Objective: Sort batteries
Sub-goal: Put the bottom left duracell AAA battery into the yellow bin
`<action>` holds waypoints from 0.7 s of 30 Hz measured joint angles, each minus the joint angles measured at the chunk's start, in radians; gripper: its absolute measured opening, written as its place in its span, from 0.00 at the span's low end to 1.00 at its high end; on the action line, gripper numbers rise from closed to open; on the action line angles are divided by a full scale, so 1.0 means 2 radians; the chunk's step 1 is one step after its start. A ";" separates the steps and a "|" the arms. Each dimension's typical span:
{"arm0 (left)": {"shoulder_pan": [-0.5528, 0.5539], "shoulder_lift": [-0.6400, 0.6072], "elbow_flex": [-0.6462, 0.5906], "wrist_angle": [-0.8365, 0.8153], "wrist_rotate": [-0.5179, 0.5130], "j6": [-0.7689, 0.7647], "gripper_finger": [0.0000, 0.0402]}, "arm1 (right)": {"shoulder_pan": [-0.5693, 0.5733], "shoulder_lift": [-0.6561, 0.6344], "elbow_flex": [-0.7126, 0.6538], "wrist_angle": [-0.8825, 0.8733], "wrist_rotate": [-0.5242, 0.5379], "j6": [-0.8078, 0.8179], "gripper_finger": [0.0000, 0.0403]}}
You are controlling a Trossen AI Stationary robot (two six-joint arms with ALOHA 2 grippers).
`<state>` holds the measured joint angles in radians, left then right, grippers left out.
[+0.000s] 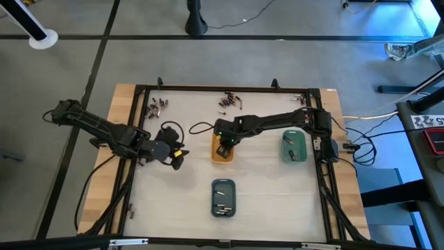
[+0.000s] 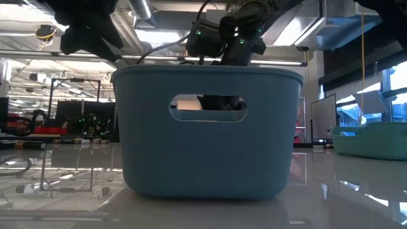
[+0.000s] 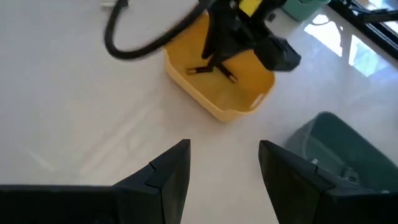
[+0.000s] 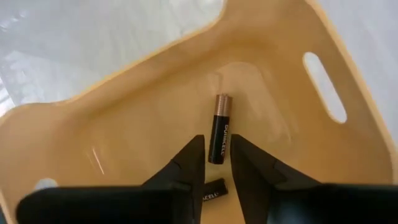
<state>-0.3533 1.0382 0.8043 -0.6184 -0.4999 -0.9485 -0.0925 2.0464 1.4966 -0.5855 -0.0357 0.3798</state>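
The right arm is reaching in from the right with its gripper (image 4: 211,163) pointing down, fingers (image 4: 186,163) standing slightly apart. The left arm is moving at the left, its gripper (image 3: 224,163) hovering with fingers (image 3: 171,168) spread apart, holding nothing.

Bright overhead light, glossy table (image 2: 356,191) glare

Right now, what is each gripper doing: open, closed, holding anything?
Left gripper: open, empty, hovering beside the orange tray.
Right gripper: inside the orange tray, fingers parting around a battery; grip cannot be told.
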 joint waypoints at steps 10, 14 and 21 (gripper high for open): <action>-0.076 0.011 0.002 -0.002 0.131 -0.089 0.45 | 0.023 -0.007 0.106 -0.086 0.043 -0.058 0.20; -0.127 0.043 0.016 -0.024 0.191 -0.127 0.45 | 0.055 -0.035 0.117 -0.101 0.116 -0.076 0.20; -0.206 0.120 0.037 -0.086 0.339 -0.143 0.45 | 0.117 -0.075 0.117 -0.145 0.234 -0.067 0.20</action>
<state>-0.7653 1.2776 0.8790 -0.7907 0.1779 -1.2352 0.1409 1.8968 1.7302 -0.8751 0.4319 0.2458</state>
